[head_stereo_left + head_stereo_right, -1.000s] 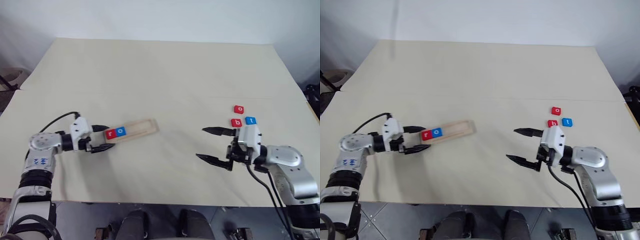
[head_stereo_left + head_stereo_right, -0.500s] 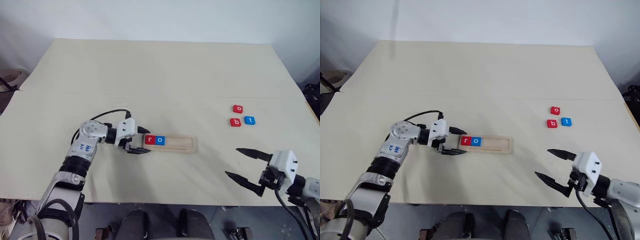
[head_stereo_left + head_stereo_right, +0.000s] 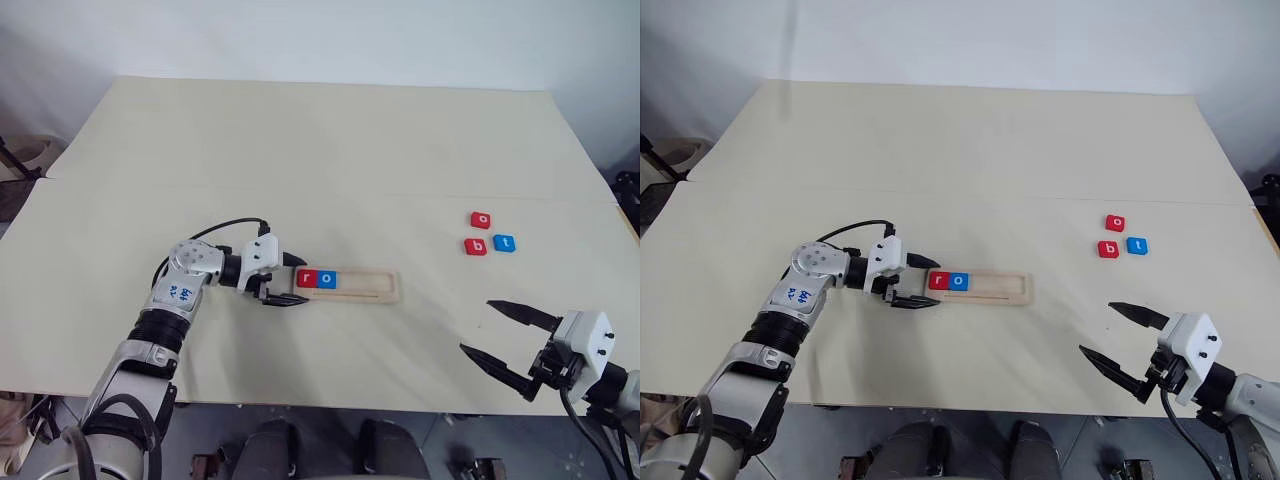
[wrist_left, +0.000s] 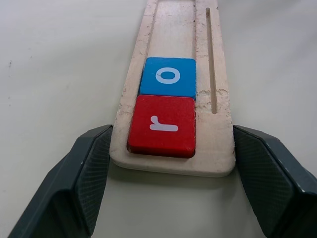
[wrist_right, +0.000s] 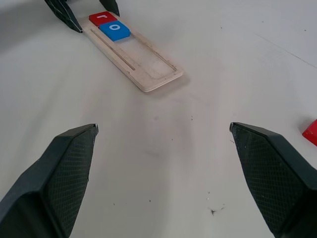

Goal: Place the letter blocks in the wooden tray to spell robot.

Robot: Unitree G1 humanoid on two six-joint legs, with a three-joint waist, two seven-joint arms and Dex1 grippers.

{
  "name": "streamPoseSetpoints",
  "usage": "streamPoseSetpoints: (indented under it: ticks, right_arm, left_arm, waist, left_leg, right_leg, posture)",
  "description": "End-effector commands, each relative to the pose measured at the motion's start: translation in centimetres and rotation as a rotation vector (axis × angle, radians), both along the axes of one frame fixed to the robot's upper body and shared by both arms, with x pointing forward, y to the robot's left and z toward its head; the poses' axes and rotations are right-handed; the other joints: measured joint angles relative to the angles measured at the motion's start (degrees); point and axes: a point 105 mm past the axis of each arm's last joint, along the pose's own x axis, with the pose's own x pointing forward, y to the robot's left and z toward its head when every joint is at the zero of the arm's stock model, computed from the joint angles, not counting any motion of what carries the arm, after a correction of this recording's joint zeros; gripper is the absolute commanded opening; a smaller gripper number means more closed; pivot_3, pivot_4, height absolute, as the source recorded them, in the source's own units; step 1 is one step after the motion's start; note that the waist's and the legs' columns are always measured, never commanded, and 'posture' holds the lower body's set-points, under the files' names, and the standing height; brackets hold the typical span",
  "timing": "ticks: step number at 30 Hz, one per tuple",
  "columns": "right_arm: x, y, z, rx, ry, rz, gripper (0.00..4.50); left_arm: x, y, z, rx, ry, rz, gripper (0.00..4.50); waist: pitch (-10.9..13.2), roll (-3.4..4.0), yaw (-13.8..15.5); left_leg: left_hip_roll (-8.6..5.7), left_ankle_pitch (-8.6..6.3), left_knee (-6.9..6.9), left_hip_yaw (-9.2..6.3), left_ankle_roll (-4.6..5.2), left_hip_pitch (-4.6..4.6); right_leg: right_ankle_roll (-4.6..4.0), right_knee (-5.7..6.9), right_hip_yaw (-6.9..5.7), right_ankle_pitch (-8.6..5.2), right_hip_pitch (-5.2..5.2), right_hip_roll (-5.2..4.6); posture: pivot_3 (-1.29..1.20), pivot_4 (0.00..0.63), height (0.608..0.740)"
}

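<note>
The wooden tray (image 3: 365,287) lies across the middle of the table, with a red "r" block (image 3: 307,279) and a blue "o" block (image 3: 327,280) side by side at its left end. My left gripper (image 3: 298,283) is shut on that end of the tray. In the left wrist view its fingers (image 4: 84,173) press both sides of the tray (image 4: 176,25). A red "o" block (image 3: 481,219), a red "b" block (image 3: 475,246) and a blue "t" block (image 3: 505,242) lie loose at the right. My right gripper (image 3: 477,326) hangs open near the front right edge, well short of them.
The pale tabletop (image 3: 320,160) has a seam running across it behind the tray. Between the tray and the loose blocks is bare table. The right wrist view shows the tray (image 5: 148,64) ahead of the right gripper (image 5: 163,128) and a red block's corner (image 5: 312,131).
My left gripper slid the tray, with its two blocks, to the right toward the table's middle. My right arm drew back from beside the loose blocks to the front right edge, still open.
</note>
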Motion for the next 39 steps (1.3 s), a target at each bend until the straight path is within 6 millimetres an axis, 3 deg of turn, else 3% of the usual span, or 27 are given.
streamPoseSetpoints:
  ticks: [1,2,8,11,15,19,23,29,36,39]
  right_arm:
    - [-0.1,-0.2,1.1,0.005,-0.051,-0.020,4.50]
    - [-0.1,-0.4,1.1,0.009,-0.052,-0.034,4.50]
    - [-0.1,-2.7,1.1,0.031,-0.087,-0.181,4.50]
    - [-0.6,-4.5,0.8,0.042,-0.101,-0.278,4.50]
    - [-1.5,-6.2,0.4,0.073,-0.130,-0.412,4.50]
    - [-2.2,-6.6,-0.4,0.100,-0.145,-0.477,4.50]
    - [-1.7,-6.1,-0.8,0.113,-0.154,-0.474,4.50]
    - [2.6,-6.0,0.6,0.115,-0.146,-0.478,4.50]
    - [10.1,-6.7,2.1,0.101,0.028,-0.618,4.50]
    - [11.7,-6.0,2.5,0.094,0.065,-0.626,4.50]
  left_arm:
    - [-0.3,-0.6,-0.1,-0.012,0.016,-0.020,4.18]
    - [-0.2,-0.5,0.1,-0.021,0.005,-0.011,4.46]
    - [0.1,1.6,1.9,-0.144,-0.055,0.065,4.49]
    - [-1.0,3.4,2.9,-0.238,-0.059,0.066,4.49]
    - [-2.1,6.9,2.4,-0.254,-0.080,0.145,4.49]
    - [-3.1,8.3,3.4,-0.331,-0.181,0.187,4.49]
    - [-4.4,8.3,3.2,-0.357,-0.106,0.171,4.49]
    - [-4.7,7.8,3.6,-0.363,-0.110,0.190,4.49]
    - [-5.6,6.7,4.1,-0.381,-0.111,0.184,4.49]
    - [-5.7,6.3,4.5,-0.401,-0.107,0.186,4.49]
  waist:
    - [0.00,0.00,0.01]
    - [0.00,0.00,-0.01]
    - [0.00,0.00,-0.13]
    - [0.00,0.00,-0.24]
    - [-0.03,0.05,-0.28]
    - [-0.03,0.03,-0.26]
    - [-0.04,0.04,-0.25]
    - [-0.07,0.11,-0.98]
    - [-0.08,0.11,-1.75]
    - [-0.08,0.12,-1.52]
  left_leg:
    - [0.00,0.00,0.00,0.00,0.00,0.00]
    - [0.00,0.00,0.00,0.00,0.00,0.00]
    - [0.02,0.00,0.00,0.00,0.00,0.00]
    - [0.03,0.00,0.00,-0.01,0.00,-0.01]
    - [0.06,0.00,-0.01,-0.03,0.00,0.02]
    - [0.06,0.00,-0.03,-0.02,0.00,0.02]
    - [0.18,-0.01,-0.03,-0.07,0.01,0.03]
    - [0.08,-0.01,-0.03,0.00,0.01,0.06]
    - [0.14,0.00,-0.03,-0.05,-0.01,0.04]
    - [0.15,0.01,-0.03,-0.06,-0.02,0.02]
  right_leg:
    - [0.00,0.00,0.00,0.00,0.00,0.00]
    - [0.00,0.00,0.00,0.00,0.00,0.00]
    - [0.00,0.01,-0.01,0.00,-0.01,0.00]
    - [0.00,0.00,-0.01,0.00,-0.02,0.00]
    - [-0.01,0.02,-0.01,0.00,-0.02,0.01]
    - [-0.01,0.00,0.02,0.00,-0.02,-0.01]
    - [-0.01,0.04,0.04,0.00,0.00,-0.09]
    - [-0.01,0.07,0.12,0.00,-0.03,-0.06]
    - [-0.03,0.09,0.05,-0.02,-0.04,-0.05]
    - [-0.03,0.08,0.04,-0.02,-0.05,-0.04]
  posture:
    - [0.00,0.150,0.740]
    - [0.00,0.150,0.740]
    - [0.00,0.150,0.740]
    - [0.00,0.150,0.740]
    - [0.00,0.150,0.740]
    - [0.00,0.150,0.740]
    - [0.00,0.150,0.740]
    - [0.00,0.150,0.740]
    - [0.00,0.150,0.740]
    - [0.00,0.150,0.740]
